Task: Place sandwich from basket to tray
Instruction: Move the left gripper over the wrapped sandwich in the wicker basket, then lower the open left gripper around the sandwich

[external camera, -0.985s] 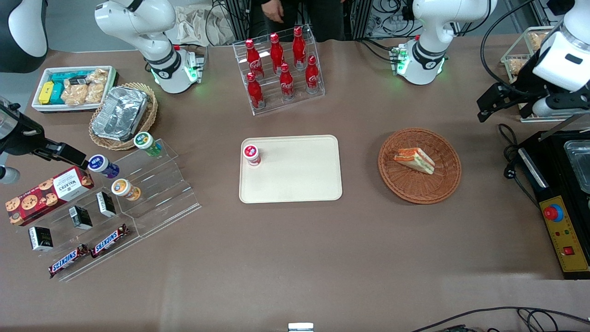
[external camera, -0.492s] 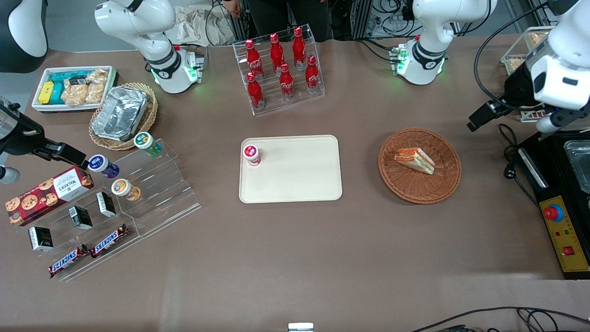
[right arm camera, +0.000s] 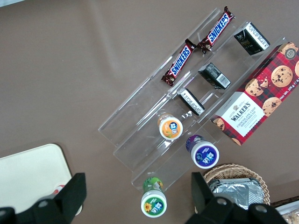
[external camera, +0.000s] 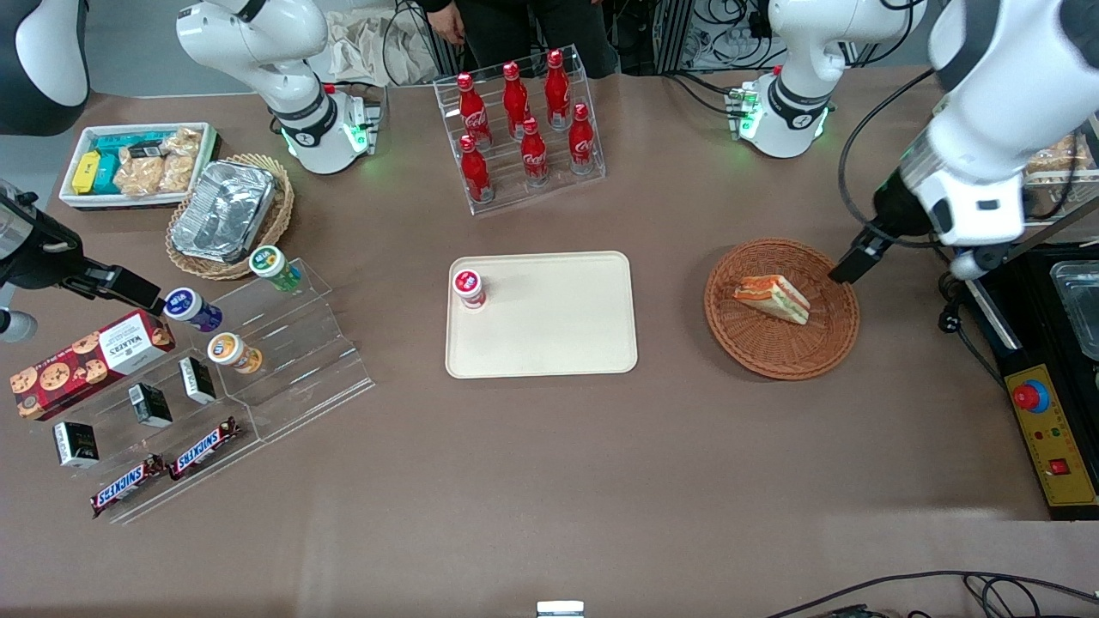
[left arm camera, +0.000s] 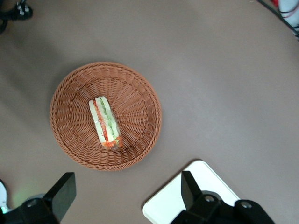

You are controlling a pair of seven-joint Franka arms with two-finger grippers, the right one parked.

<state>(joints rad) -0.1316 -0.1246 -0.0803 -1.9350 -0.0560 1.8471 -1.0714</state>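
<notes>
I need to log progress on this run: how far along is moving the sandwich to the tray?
Nothing is delivered yet: the sandwich lies in the basket, untouched. In hand is the approach: the gripper hangs open over the basket's rim, on the working arm's side of the sandwich. Still left: descend, grasp, carry and set it down on the tray, which holds only a small red-lidded cup near one corner.

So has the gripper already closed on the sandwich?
No. The gripper is open and hangs above the table, while the sandwich lies untouched in the basket.
</notes>
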